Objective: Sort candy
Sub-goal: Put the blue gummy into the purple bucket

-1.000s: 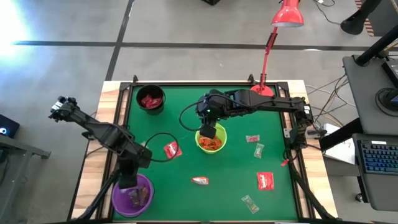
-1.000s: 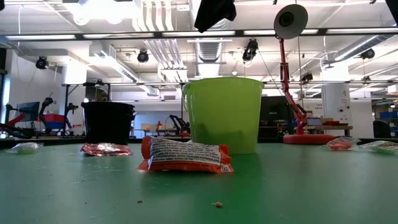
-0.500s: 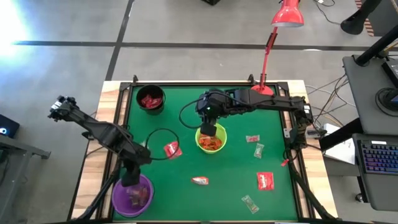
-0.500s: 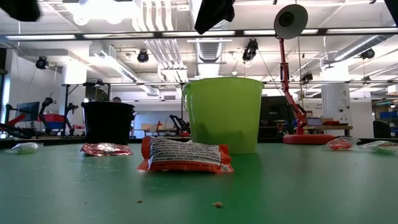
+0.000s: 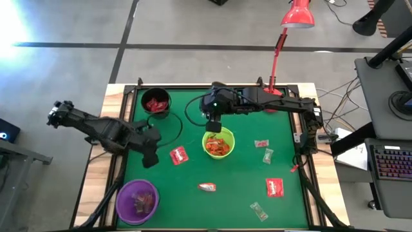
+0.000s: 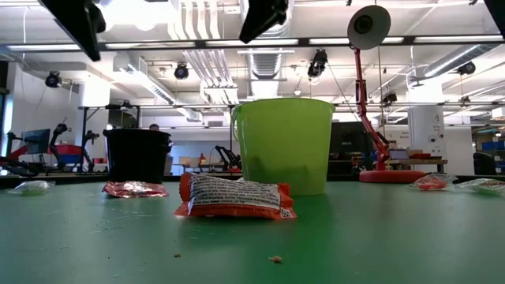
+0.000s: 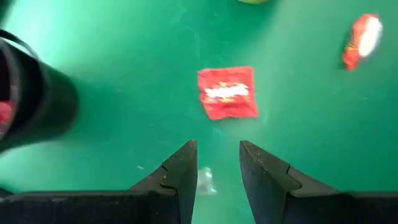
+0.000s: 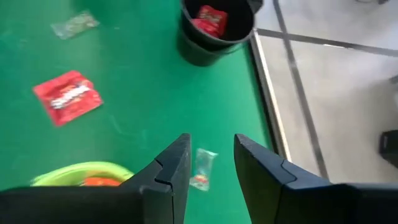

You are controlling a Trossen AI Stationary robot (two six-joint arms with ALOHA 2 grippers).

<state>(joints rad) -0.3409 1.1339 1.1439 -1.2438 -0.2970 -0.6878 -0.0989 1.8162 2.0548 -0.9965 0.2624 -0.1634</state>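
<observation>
Green felt table [image 5: 238, 193] with three round bowls on it: black bowl [image 5: 156, 103] at the far left corner holding flat red packets, lime-green bowl [image 5: 218, 143] near the middle holding orange-red wrappers, purple bowl [image 5: 137, 201] at the near left corner holding a few pale sweets.

Loose candy on the felt: one flat red packet [image 5: 178, 154] just left of the lime-green bowl; one orange-red wrapper [image 5: 206, 187] nearer the front edge; a second flat red packet [image 5: 275, 187] front right; a small red sweet [image 5: 261, 144] and a clear twist wrapper [image 5: 268, 155] right of the lime-green bowl; another clear twist wrapper [image 5: 259, 210] near the front edge.

Left gripper [image 7: 217, 163] is above the felt between the black and purple bowls, just left of the red packet. Fingers parted with a narrow gap, nothing between them.

Right gripper [image 8: 211, 155] is raised above the far rim of the lime-green bowl. Fingers likewise parted, empty; felt and a small clear wrapper [image 8: 203, 167] show through the gap.

Red desk lamp [image 5: 283, 38] stands at the far right edge.
</observation>
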